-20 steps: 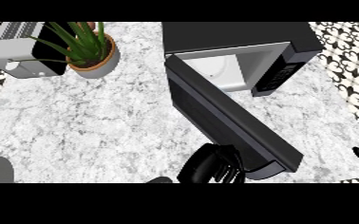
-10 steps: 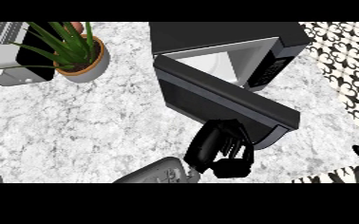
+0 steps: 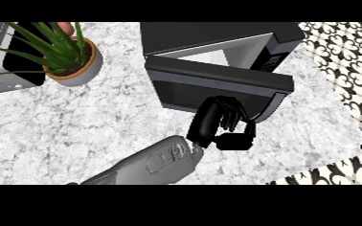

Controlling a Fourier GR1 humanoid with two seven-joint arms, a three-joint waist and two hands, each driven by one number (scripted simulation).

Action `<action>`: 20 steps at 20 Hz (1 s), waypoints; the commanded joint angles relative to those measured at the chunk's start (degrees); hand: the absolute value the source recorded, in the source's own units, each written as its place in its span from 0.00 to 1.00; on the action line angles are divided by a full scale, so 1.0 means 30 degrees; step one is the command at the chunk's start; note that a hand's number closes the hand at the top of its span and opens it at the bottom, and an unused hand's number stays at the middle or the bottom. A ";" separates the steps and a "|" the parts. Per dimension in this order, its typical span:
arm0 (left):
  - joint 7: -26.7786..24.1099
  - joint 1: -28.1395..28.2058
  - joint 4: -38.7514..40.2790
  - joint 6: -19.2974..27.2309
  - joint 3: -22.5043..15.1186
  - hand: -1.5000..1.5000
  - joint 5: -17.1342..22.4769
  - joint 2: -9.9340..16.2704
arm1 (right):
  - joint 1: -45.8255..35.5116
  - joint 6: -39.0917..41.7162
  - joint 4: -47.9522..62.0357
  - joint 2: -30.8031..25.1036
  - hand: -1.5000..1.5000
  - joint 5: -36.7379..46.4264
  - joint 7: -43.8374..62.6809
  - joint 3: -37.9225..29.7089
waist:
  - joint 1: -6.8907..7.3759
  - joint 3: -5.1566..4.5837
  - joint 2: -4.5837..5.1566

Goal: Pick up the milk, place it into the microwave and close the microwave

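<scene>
The black microwave (image 3: pixel 212 36) stands at the back of the counter. Its door (image 3: pixel 212 84) is swung most of the way in, leaving a narrow white strip of the inside showing above it. The milk is not visible; the door hides the cavity. My left hand (image 3: pixel 212 122) is in front of the door, its fingers (image 3: pixel 225 106) against the outer face near the middle. The hand holds nothing. Its grey forearm (image 3: pixel 152 163) comes up from the lower left. My right hand does not show.
A potted green plant (image 3: pixel 67 57) stands at the back left, beside a grey appliance (image 3: pixel 14 67) at the left edge. The marble counter (image 3: pixel 84 124) ends at the right, where patterned floor (image 3: pixel 339 52) shows.
The left hand has moved up and away against the door, which has swung from half open to nearly shut. The view has shifted, and the forearm now shows at lower left.
</scene>
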 commanded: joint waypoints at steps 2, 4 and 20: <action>-0.0687 -0.1584 0.1186 0.0266 0.1254 1.00 0.1479 -0.0090 | -0.0075 0.0125 -0.0172 -0.0474 0.00 -0.0473 0.0361 -0.0337 | -0.0396 -0.0012 0.0182; -0.0936 -0.2038 0.1544 0.0014 0.1386 1.00 0.1957 -0.0092 | -0.0244 0.0032 -0.0068 -0.0619 0.00 -0.0863 0.0484 -0.0618 | -0.0211 0.0003 0.0175; -0.2568 -0.2876 0.3382 -0.0945 0.3084 1.00 0.6072 -0.0094 | -0.0801 0.0004 -0.0230 -0.1109 0.00 -0.2288 0.0866 -0.1356 | -0.0751 -0.0018 0.0624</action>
